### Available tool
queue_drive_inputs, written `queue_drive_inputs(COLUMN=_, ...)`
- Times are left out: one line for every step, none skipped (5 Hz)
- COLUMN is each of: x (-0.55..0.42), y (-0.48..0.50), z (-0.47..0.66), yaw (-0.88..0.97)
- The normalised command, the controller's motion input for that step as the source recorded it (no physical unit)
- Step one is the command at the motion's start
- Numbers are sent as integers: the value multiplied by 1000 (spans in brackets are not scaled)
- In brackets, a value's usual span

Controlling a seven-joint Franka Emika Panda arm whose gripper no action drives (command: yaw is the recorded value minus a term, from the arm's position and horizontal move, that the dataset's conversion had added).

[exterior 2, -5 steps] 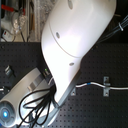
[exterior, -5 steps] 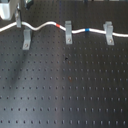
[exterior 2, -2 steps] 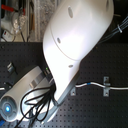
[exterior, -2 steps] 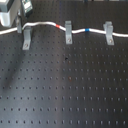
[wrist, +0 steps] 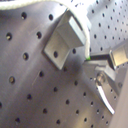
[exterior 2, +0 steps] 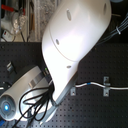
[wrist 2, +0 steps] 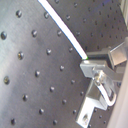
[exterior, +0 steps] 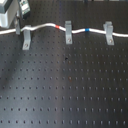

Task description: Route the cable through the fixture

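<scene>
The white cable point(exterior: 47, 26) runs across the back of the board in the first exterior view, with a red band point(exterior: 56, 25) and a blue band point(exterior: 87, 30). It crosses three grey fixtures: left point(exterior: 27, 38), middle point(exterior: 67, 33) and right point(exterior: 108, 31). My gripper point(exterior: 19, 29) hangs just left of the left fixture, at the cable. In the first wrist view the cable point(wrist: 80, 22) bends over that fixture point(wrist: 65, 37) and ends between the fingertips of my gripper point(wrist: 92, 65), which looks shut on it. The second wrist view shows the cable point(wrist 2: 62, 30) running into the gripper point(wrist 2: 90, 62).
The black perforated board point(exterior: 65, 85) fills the foreground. Grey equipment point(exterior: 7, 15) stands at the back left of the first exterior view. In the second exterior view the white arm point(exterior 2: 75, 40) hides most of the scene, with black hoses point(exterior 2: 30, 102) below it and two fixtures point(exterior 2: 106, 86) at the second exterior view's right.
The gripper has stayed by the left fixture with only a slight shift. The cable's line over the three fixtures looks the same.
</scene>
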Motion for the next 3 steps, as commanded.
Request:
queue_drive_inputs(x=-13, y=94, z=12, yaw=0)
queue_drive_inputs(x=-79, y=-31, z=152, yaw=0)
queue_drive_inputs(x=-139, y=-40, z=236, yaw=0)
